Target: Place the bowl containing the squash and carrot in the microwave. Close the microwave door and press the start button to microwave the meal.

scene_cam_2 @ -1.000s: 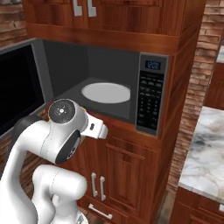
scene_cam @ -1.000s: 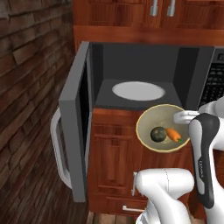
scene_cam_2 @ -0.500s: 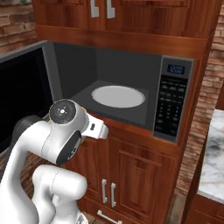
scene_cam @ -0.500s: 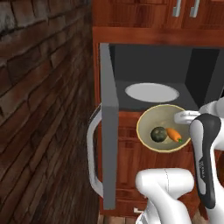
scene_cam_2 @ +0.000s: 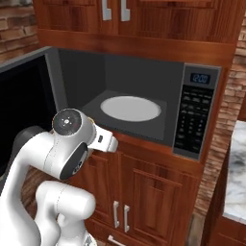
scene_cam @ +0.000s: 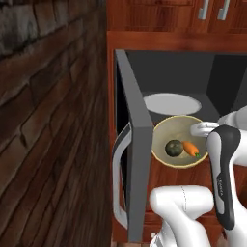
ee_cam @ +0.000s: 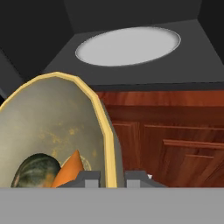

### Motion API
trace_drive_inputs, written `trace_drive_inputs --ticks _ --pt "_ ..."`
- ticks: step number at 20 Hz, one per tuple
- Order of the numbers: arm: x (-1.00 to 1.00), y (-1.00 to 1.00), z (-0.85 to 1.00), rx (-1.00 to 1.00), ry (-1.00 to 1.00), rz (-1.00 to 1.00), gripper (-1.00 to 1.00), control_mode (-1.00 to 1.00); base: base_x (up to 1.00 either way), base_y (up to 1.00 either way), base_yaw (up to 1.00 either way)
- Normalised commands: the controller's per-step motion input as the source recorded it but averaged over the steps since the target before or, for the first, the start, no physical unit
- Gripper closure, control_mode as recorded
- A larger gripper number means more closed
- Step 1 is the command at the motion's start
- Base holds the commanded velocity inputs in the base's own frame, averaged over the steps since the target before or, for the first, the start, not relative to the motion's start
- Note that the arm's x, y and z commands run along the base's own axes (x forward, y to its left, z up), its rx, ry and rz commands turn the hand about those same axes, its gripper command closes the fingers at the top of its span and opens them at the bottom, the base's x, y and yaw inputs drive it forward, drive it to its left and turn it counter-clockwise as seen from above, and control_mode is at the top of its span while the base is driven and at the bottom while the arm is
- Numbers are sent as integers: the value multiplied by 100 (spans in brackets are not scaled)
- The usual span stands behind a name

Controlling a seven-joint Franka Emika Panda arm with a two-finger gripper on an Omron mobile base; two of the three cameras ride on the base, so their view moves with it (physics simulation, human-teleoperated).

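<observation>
Bowl [scene_cam: 179, 144] is held in the air in front of the open microwave [scene_cam_2: 144, 86], just outside and below the front edge of the cavity floor, over the wooden cabinet doors [scene_cam_2: 144, 192]. In the hand view the gripper [ee_cam: 112, 176] has one fingertip on each side of the bowl's olive-yellow rim, clamped on it; the bowl's pale speckled inside faces left in that view.

Contents of the bowl:
- Squash [scene_cam: 173, 147]: dark green, round, resting on the bowl's bottom, left of centre in the left base view.
- Carrot [scene_cam: 191, 148]: orange, touching the squash on its right, with its green top toward the bowl's right wall.

Microwave state:
- Door [scene_cam: 135, 164] is swung open to the left and is seen nearly edge-on in the left base view, with its curved silver handle [scene_cam: 117, 183] on the outer face.
- Turntable [scene_cam_2: 130, 108] is white, round and bare, centred on the dark cavity floor. The bowl is near its front edge but not over it.
- Keypad [scene_cam_2: 193, 120] is black, at the right side of the microwave front, with a small lit display [scene_cam_2: 199, 78] above it.

Surroundings: a brick wall [scene_cam: 48, 120] runs along the left of the door, and upper cabinets [scene_cam_2: 129, 14] with silver handles sit above the microwave.
</observation>
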Motion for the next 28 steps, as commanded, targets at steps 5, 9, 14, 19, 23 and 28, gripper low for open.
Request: trace_drive_inputs --ticks 5,9,14,19,23,28 --pt "0 0 0 0 0 0 100 100 4 -50 -11" --pt "0 0 0 0 0 0 100 100 0 -50 -6" --pt "0 0 0 0 0 0 100 100 0 -3 0" --pt "0 0 0 0 0 0 100 100 1 15 0" --pt "0 0 0 0 0 0 100 100 1 3 0" --pt "0 0 0 0 0 0 100 -100 0 0 0"
